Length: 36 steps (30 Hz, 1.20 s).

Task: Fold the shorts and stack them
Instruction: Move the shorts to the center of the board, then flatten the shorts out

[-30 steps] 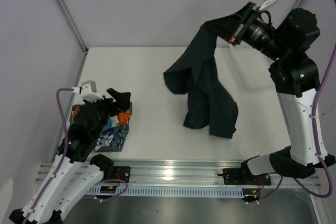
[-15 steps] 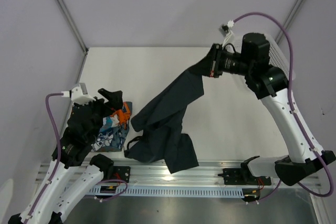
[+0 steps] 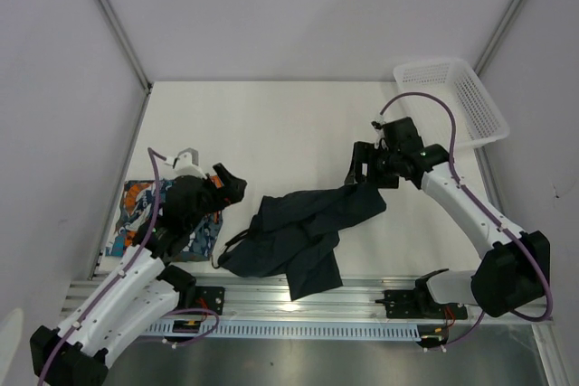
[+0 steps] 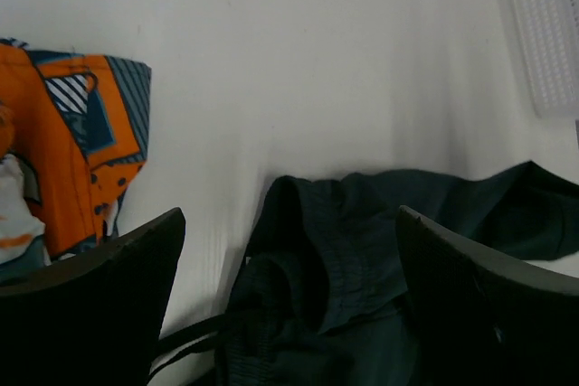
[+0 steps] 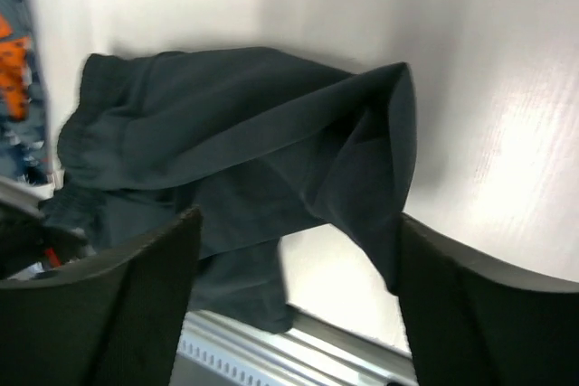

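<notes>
The plain dark shorts (image 3: pixel 298 234) lie crumpled on the table near its front edge, with one leg reaching right. My right gripper (image 3: pixel 362 169) hovers open just over that right end; in its wrist view the dark shorts (image 5: pixel 235 124) spread below the open right gripper (image 5: pixel 294 305), with nothing between its fingers. The printed shorts (image 3: pixel 136 210) lie folded at the left, partly under my left arm. My left gripper (image 3: pixel 228 189) is open between the two pairs. Its wrist view shows the left gripper (image 4: pixel 289 314) above the dark shorts (image 4: pixel 362 241), with the printed shorts (image 4: pixel 63 160) to the left.
A white mesh basket (image 3: pixel 430 66) stands at the back right corner, and the basket (image 4: pixel 547 42) also shows in the left wrist view. A metal rail (image 3: pixel 298 296) runs along the table's near edge, close to the dark shorts. Grey walls close in the left, back and right sides.
My right arm swung the hanging dark shorts down and leftward, laid them on the table and opened its jaws. My left arm moved lower, near the printed shorts.
</notes>
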### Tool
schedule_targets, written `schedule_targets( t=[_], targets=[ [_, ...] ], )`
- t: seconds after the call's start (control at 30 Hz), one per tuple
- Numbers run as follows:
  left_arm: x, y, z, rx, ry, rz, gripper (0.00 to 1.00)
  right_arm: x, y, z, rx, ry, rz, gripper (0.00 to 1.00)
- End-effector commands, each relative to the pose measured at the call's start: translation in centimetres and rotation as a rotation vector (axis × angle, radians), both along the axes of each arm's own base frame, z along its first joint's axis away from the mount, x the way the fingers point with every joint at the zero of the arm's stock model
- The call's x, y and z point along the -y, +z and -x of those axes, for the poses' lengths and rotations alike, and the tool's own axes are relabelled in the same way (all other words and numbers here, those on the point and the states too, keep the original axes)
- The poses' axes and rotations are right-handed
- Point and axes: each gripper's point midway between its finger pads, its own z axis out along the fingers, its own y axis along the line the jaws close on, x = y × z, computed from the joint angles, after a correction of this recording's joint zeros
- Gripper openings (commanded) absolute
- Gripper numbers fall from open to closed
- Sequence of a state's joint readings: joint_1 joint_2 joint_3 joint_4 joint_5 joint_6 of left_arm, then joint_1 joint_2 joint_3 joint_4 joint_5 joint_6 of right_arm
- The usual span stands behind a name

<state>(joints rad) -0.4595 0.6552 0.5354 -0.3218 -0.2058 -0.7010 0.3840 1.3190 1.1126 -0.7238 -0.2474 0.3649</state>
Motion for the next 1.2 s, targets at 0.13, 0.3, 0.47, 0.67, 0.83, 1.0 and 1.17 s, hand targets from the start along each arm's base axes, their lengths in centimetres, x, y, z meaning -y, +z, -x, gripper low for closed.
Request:
schedule_targets(
  t=[0.13,0.3,0.47,0.67,0.83,1.0,1.17],
  targets=[
    [5.2,0.7,1.2,0.028,-0.271,0.155,0.98,1.9,-1.4,-0.8,0.081,-0.089,0.062,0.94],
    [7.3,0.7,3.0,-0.028,-0.4,0.211,0.98,2.7,-3.9,0.0,0.051,-0.143,0.075,0.89],
    [8.9,-0.5,4.2,-0.102,-0.492,0.222,0.96,3.8,-5.7,0.2,0.012,-0.18,0.135,0.88],
    [10.6,-2.2,5.4,-0.182,-0.573,0.217,0.96,4.4,-7.1,0.3,0.005,-0.192,0.17,0.8],
    [11.3,-3.7,5.4,-0.24,-0.588,0.215,0.93,4.1,-7.4,0.1,0.001,-0.186,0.159,0.73],
    [10.6,-4.8,5.0,-0.273,-0.539,0.173,0.93,3.9,-7.4,0.0,0.005,-0.181,0.153,0.69],
    [10.9,-5.5,4.1,-0.273,-0.52,0.173,0.91,3.9,-7.4,0.0,0.012,-0.175,0.152,0.66]
  ],
)
